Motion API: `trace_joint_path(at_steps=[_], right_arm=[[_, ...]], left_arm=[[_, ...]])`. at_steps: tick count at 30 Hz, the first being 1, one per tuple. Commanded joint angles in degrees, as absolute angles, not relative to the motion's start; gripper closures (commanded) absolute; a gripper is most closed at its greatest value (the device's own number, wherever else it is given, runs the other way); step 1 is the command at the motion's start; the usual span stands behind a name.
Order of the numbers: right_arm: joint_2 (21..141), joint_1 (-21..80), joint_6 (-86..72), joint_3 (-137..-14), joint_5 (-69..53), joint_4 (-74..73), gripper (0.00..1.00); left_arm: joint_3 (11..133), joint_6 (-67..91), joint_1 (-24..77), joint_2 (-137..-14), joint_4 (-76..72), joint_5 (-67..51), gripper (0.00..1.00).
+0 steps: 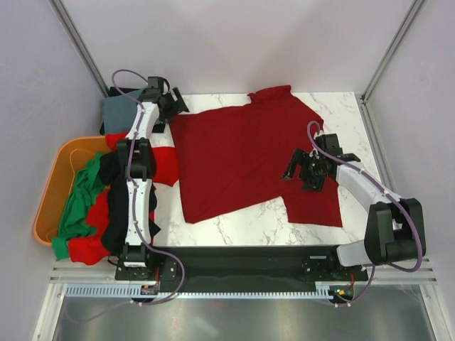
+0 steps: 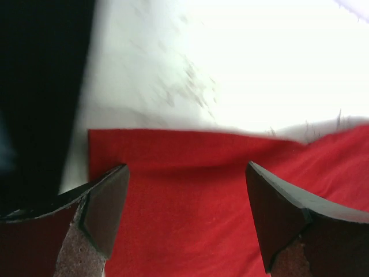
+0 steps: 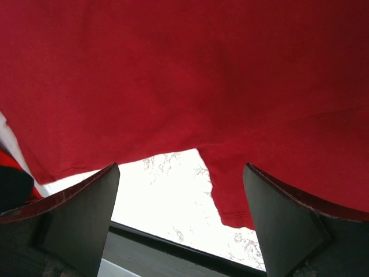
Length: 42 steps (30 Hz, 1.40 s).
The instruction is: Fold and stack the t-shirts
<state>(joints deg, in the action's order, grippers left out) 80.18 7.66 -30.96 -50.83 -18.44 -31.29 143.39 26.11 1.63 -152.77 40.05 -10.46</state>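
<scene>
- Barely begun, by the look of it: no fold yet in the dark red t-shirt (image 1: pixel 242 156), spread flat on the table (image 1: pixel 242 226) beneath both sets of jaws.
- Left to do, as judged: fold this one, then deal with the green t-shirt (image 1: pixel 82 199), the bright red t-shirt (image 1: pixel 89 250) and the black t-shirt (image 1: pixel 112 168), heaped in and over the orange tub (image 1: pixel 48 192), well off to the outer side of the left jaws.
- Left gripper (image 1: pixel 169 106): jaws wide apart, gripping nothing; red cloth under and between them, with its straight edge and one corner just ahead and bare marble beyond.
- Right gripper (image 1: pixel 307 174): jaws wide apart too, nothing held; cloth ahead, a sleeve end reaching into the gap, bare table beside it.
- Cannot tell whether either pair of fingertips touches the cloth.
- Hard to read: left wrist view blurred and washed out, with a dark mass at its edge, unidentified.
- Grey-blue thing (image 1: pixel 117 108) just outside the left jaws, partly behind the arm: folded cloth, by the look of it.
- Heap partly covered by the left arm, so number of shirts unclear.
</scene>
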Motion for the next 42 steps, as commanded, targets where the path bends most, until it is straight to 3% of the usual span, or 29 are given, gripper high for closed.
trace_joint_path(at_steps=[1,6,15,29,32,36,42], right_arm=[[81.7,7.9,-29.4,-53.3,-17.4,-30.7,0.04],[81.7,7.9,-29.3,-53.9,-17.3,-30.7,0.04],[84.6,7.9,-30.8,-62.6,-15.6,-30.3,0.03],[111.3,-5.1,-32.3,-74.5,-12.9,-30.3,0.03],[110.1,-6.5,-33.6,-71.1,-8.6,-31.6,0.03],[105.1,-9.1,-37.3,-57.2,-8.5,-29.7,0.02],[89.4,-10.5,-42.3,-37.8,-9.1,-24.7,0.02]], left_arm=[[149.0,29.4,0.1,-156.9,38.8,-11.2,0.08],[147.2,27.3,0.2,-151.9,35.7,-10.3,0.0],[131.3,27.1,6.6,-130.3,35.9,-14.2,0.0],[78.3,34.2,18.8,-93.9,34.9,-15.3,0.0],[67.8,34.5,19.0,-89.4,32.2,-14.9,0.0],[60.7,34.1,18.9,-89.2,28.9,-14.9,0.0],[64.0,30.1,19.0,-100.7,27.3,-14.9,0.0]])
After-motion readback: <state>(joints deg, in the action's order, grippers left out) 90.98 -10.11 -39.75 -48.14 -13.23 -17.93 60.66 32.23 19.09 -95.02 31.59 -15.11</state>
